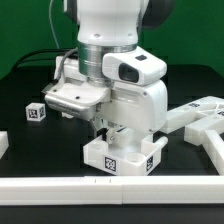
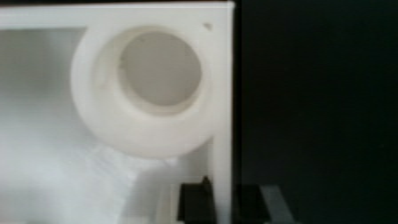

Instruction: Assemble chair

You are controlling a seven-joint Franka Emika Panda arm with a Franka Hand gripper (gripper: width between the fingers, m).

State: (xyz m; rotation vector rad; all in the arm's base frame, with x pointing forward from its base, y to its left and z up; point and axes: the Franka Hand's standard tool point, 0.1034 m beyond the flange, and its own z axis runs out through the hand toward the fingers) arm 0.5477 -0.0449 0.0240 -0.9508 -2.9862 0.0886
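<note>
A white chair part (image 1: 121, 156) with black-and-white tags stands near the front of the table, right under my arm. In the exterior view my fingers are partly hidden behind the wrist housing. In the wrist view a white slab with a large round ring (image 2: 157, 90) fills the left half of the frame at very close range. My gripper (image 2: 237, 190) shows two dark fingers a narrow gap apart, at the slab's edge. The slab's edge is gripped between them. A small white tagged cube (image 1: 37, 113) lies at the exterior view's left.
More white chair parts (image 1: 203, 112) lie at the exterior view's right. A long white border rail (image 1: 100, 186) runs along the front edge. Another white piece (image 1: 3, 143) shows at the left edge. The table top is black.
</note>
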